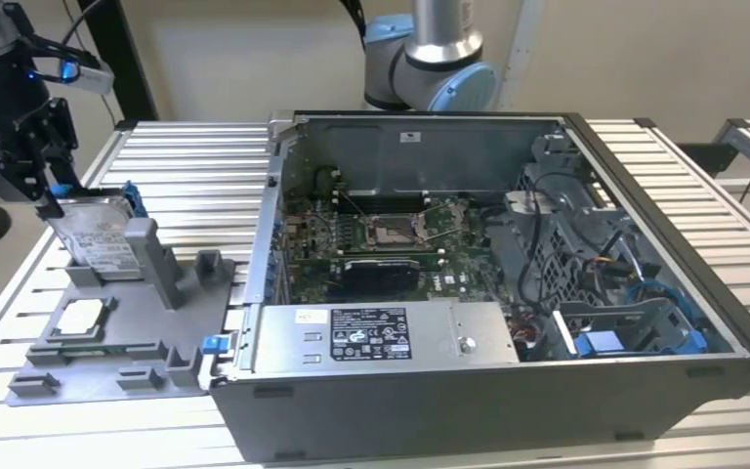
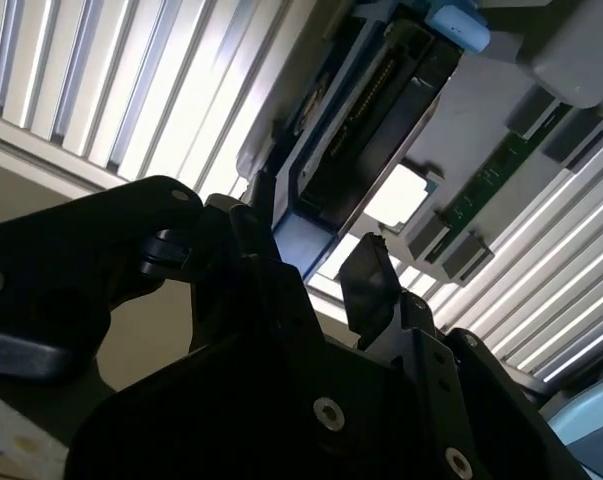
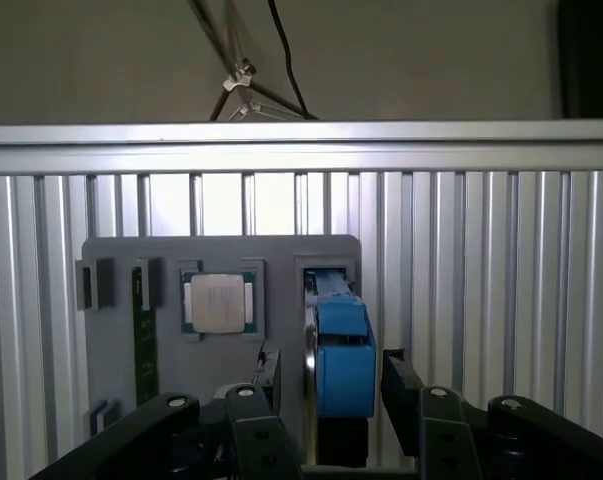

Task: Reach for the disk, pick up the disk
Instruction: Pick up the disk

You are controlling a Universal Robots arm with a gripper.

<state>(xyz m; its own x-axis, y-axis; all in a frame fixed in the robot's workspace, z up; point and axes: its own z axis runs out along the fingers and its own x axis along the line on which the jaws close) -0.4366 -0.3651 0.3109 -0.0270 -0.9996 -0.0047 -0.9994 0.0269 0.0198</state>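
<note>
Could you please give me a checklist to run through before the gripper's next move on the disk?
1. Disk standing upright in the grey holder: ok.
2. Gripper straddling the disk, with its fingers on opposite sides, in both wrist views: ok.
3. Jaws open, with a gap showing on each side of the disk's blue frame: ok.
4. Firm hold on the disk: not ok, it is not yet gripped.
5. Chip clear of the fingers, lying in its own recess beside the disk: ok.
6. How far down the disk the fingers reach: cannot tell.
</note>
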